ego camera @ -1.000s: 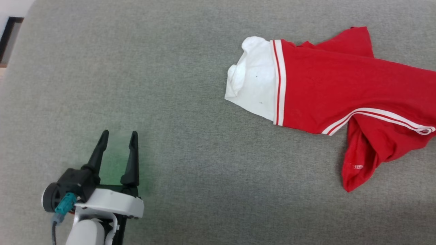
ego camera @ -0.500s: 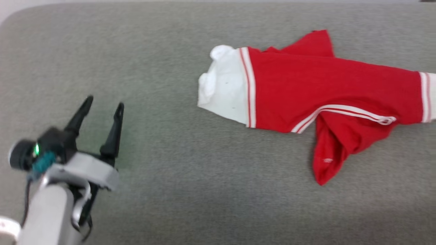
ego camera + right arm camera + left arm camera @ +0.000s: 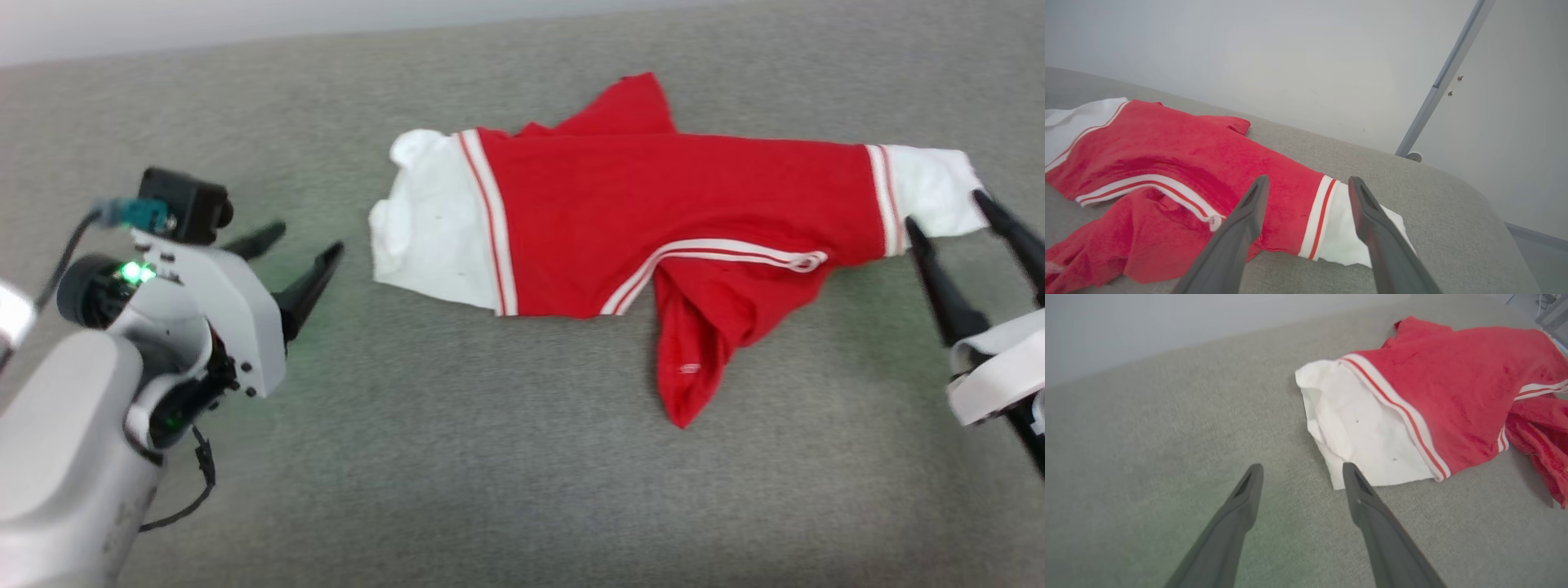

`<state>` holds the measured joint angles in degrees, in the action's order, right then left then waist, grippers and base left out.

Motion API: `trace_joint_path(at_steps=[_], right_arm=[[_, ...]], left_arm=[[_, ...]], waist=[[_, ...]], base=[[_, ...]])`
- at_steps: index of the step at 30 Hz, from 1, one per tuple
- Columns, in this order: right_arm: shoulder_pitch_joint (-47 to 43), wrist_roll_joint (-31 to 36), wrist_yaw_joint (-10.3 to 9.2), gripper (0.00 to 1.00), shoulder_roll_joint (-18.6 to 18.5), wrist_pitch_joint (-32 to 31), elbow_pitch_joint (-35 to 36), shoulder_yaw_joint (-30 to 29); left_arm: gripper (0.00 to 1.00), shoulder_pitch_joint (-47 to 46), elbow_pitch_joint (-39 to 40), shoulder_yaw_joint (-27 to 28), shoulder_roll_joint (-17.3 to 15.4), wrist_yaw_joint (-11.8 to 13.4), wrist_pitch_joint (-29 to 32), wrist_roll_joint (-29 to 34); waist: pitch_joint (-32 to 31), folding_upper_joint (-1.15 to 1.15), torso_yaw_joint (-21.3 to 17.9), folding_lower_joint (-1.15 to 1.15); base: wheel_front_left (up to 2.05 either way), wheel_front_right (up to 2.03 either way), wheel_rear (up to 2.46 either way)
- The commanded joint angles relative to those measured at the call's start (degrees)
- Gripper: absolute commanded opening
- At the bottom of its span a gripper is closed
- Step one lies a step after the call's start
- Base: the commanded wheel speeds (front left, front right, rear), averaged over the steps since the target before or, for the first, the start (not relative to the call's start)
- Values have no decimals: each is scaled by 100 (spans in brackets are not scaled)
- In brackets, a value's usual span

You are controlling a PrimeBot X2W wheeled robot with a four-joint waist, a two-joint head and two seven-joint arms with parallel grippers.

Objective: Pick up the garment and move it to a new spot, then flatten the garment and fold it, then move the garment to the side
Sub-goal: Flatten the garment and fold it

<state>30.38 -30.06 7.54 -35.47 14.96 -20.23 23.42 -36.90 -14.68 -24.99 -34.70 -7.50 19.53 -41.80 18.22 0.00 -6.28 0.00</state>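
Nearest to us, at the near left of the grey cushion (image 3: 490, 474), we see the left gripper (image 3: 306, 239). Its two dark fingers are spread apart with nothing between them, and a green light glows on its wrist. The tips point at the garment's left end, with a strip of bare cushion between them and the cloth. In the left wrist view the left gripper (image 3: 1302, 469) has its fingers wide, and the left white panel (image 3: 1363, 433) lies just beyond the tips.

At the near right we see the right gripper (image 3: 945, 211), fingers also wide and empty. In its own view the right gripper (image 3: 1309, 179) frames the right white panel (image 3: 1347, 228) between its tips. They do not touch the cloth.

The garment (image 3: 678, 212) lies stretched left to right across the middle of the cushion, rumpled rather than flat. One red flap (image 3: 694, 351) trails toward the near edge below a slanting pair of white stripes. Another red corner (image 3: 633, 106) points to the far edge.

Past the far edge we see a pale wall (image 3: 1249, 49) and a slanting grey post (image 3: 1437, 85).
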Motion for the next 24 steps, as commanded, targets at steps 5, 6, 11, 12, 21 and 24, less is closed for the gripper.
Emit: trace_joint_path(at_steps=[5, 6, 11, 12, 21, 24], right_arm=[[-372, 364, -10, 100, 304, -7, 413, -228], [-393, 399, -10, 100, 338, -31, 478, -260], [-475, 515, -10, 100, 474, -151, 722, -396], [-487, 539, -10, 100, 494, -173, 754, -415], [-404, 665, -10, 100, 567, -348, 1004, -463], [-425, 684, -10, 100, 539, -420, 1087, -488]], left_arm=[[100, -421, -389, -359, -110, 6, 1616, -1227], [100, -469, -444, -366, -115, 6, 1791, -1356], [100, -685, -731, -368, -41, 15, 2027, -1578], [100, -715, -809, -381, 3, 14, 2024, -1583], [47, -783, -1497, -588, 263, 14, 1679, -1518], [0, -766, -1656, -668, 352, 12, 1557, -1659]], waist=[[96, 0, -401, 0], [122, 0, -440, 0], [222, 0, -578, 0], [233, 0, -595, 0], [245, 0, -633, 0], [211, 0, -565, 0]], base=[[0, 0, 0], [0, 0, 0], [0, 0, 0], [0, 0, 0], [0, 0, 0], [0, 0, 0]])
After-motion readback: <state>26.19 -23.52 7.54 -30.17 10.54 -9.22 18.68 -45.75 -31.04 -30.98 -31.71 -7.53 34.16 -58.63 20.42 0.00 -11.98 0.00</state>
